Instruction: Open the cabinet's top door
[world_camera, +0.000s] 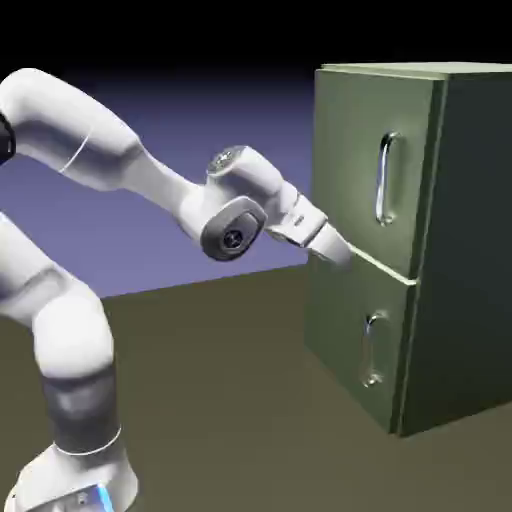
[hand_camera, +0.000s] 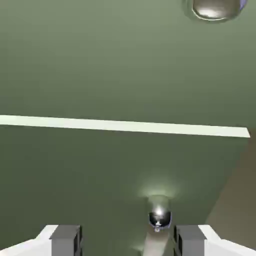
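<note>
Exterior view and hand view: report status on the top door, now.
Gripper open, empty, close to the olive-green cabinet front near the seam between doors. Taller olive-green top door looks shut, its long silver bar handle ungrasped. Nothing in the way.

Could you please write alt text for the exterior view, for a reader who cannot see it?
A white robot arm's gripper points at the closed front of a tall olive-green cabinet, near the seam below its taller top door. Each door carries a vertical silver handle.
</note>
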